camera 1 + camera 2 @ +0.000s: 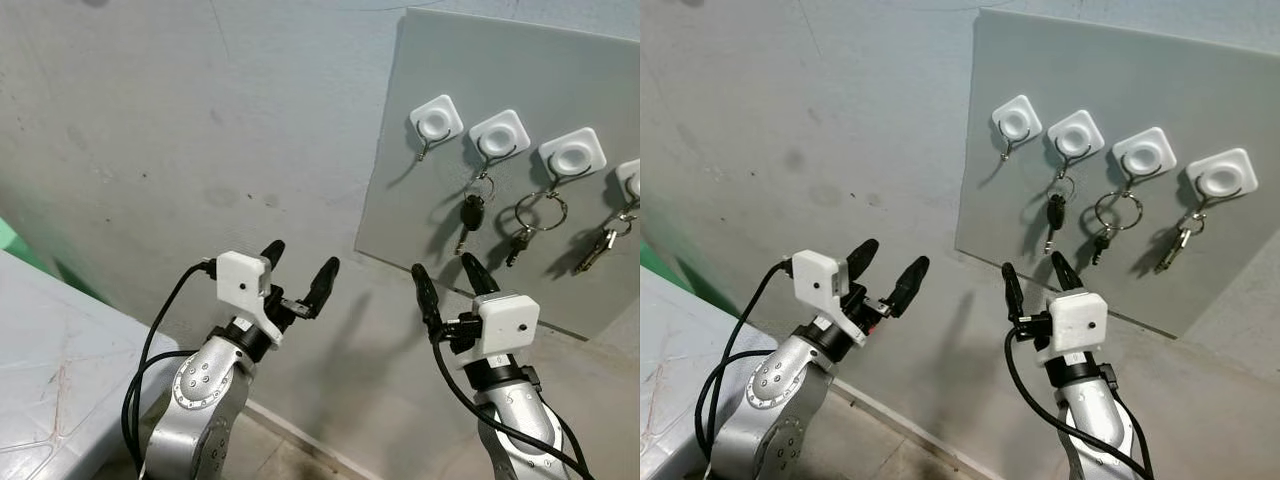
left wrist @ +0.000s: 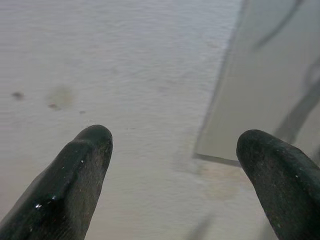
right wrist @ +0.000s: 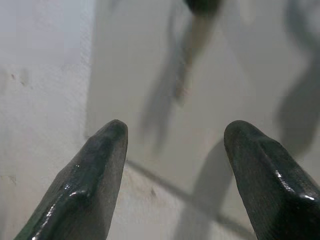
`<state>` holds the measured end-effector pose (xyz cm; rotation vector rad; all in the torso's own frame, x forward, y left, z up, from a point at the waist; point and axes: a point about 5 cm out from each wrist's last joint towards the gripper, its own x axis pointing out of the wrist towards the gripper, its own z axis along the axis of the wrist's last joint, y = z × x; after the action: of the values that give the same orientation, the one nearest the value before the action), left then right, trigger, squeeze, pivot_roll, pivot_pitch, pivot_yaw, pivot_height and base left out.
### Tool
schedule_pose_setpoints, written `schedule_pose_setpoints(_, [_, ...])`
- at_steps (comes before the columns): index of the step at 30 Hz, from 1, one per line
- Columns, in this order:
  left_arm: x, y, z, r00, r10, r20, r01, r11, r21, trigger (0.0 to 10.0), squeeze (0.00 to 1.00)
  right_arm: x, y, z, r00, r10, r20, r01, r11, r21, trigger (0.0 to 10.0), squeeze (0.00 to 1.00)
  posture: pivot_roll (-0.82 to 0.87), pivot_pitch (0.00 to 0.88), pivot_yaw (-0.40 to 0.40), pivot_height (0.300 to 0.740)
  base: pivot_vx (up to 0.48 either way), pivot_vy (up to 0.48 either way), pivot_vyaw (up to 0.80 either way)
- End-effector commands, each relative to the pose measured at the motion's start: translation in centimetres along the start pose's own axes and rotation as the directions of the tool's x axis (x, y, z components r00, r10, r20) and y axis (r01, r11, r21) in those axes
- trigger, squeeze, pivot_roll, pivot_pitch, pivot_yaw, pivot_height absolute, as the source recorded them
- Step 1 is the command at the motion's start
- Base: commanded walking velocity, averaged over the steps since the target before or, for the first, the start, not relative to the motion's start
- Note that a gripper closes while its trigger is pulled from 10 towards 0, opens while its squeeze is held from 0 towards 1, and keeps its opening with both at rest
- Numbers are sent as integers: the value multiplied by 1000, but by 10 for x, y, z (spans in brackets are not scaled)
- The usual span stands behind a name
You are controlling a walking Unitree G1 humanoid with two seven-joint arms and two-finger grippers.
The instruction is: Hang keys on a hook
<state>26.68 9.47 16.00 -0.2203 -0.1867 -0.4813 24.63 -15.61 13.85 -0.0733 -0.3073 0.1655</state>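
A grey board (image 1: 480, 130) on the wall carries a row of white square hooks. The leftmost hook (image 1: 436, 122) is bare. The second hook (image 1: 499, 136) holds a black-headed key (image 1: 471, 215), the third (image 1: 572, 155) a key on a large ring (image 1: 538, 212), and the fourth (image 1: 1221, 177) another bunch of keys (image 1: 1180, 238). My left gripper (image 1: 300, 268) is open with nothing in it, raised before the bare wall left of the board. My right gripper (image 1: 449, 278) is open and holds nothing, just below the board's lower left corner, under the black-headed key.
A concrete wall (image 1: 200, 130) fills the background. A pale tiled surface (image 1: 50, 350) lies at the lower left, with a green strip (image 1: 15, 245) above it. Black cables (image 1: 150, 370) loop along both silver arms.
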Motion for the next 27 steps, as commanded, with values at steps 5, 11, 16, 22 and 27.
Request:
schedule_pose_setpoints(5, [-9, 20, -12, 992, 126, -4, -126, 992, -13, 10000, 0, -13, -15, -21, 992, -102, -76, 105, 994, 43, 10000, 0, 4, 0, -42, 740, 0, 0, 0])
schedule_pose_setpoints(11, [-16, 38, -27, 980, 199, -19, -198, 980, 20, 10000, 0, -15, -14, -36, 983, -133, -123, 141, 988, 61, 10000, 0, 1, 0, -41, 740, 0, 0, 0])
schedule_pose_setpoints(16, [-25, 47, -51, 961, 264, -86, -264, 965, 9, 10000, 0, -22, -13, -56, 970, -154, -190, 171, 982, 78, 10000, 0, 2, 0, -42, 740, 0, 0, 0])
schedule_pose_setpoints(22, [-29, 48, -69, 953, 276, -124, -278, 961, 4, 10000, 0, -31, -12, -73, 956, -154, -250, 179, 980, 82, 10000, 0, 2, 0, -44, 740, 0, 0, 0])
schedule_pose_setpoints(27, [-26, 49, -71, 953, 278, -117, -279, 960, 12, 10000, 0, -31, -13, -74, 958, -156, -241, 181, 980, 84, 10000, 0, -2, 0, -41, 740, 0, 0, 0])
